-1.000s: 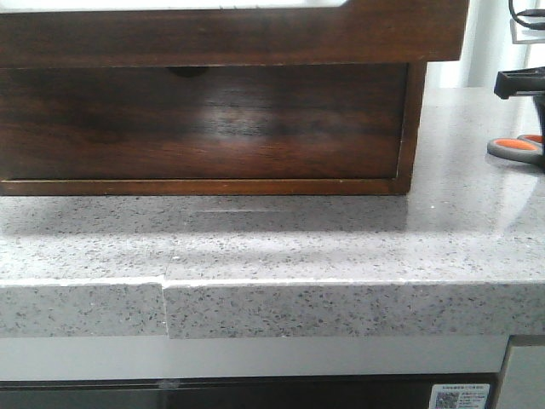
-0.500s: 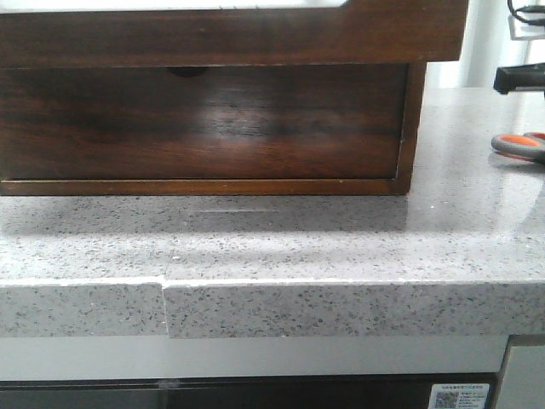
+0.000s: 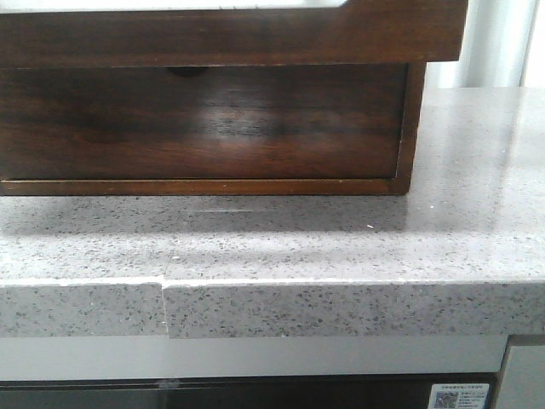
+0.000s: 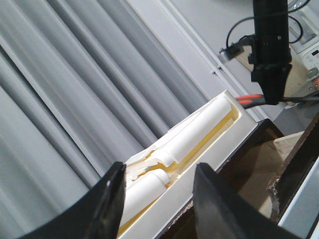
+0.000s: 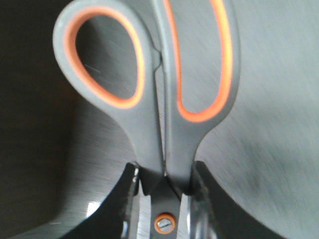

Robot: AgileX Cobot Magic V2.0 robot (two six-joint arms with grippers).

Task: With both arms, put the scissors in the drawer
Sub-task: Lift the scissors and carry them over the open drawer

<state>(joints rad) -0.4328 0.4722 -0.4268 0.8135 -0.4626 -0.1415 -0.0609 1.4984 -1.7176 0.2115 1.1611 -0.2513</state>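
Scissors [image 5: 159, 124] | clamped between right fingers [image 5: 130, 199] near pivot | left fingers [image 4: 112, 199] apart

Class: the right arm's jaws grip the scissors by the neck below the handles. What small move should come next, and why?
Probably carry the scissors over toward the closed drawer: the right gripper is shut on them.

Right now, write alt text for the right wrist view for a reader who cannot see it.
Close-up of the scissors, grey handles with orange-lined finger loops, held by the right tool, whose two dark fingers press on either side just below the loops, near the pivot screw. The background is a blurred grey and dark surface.
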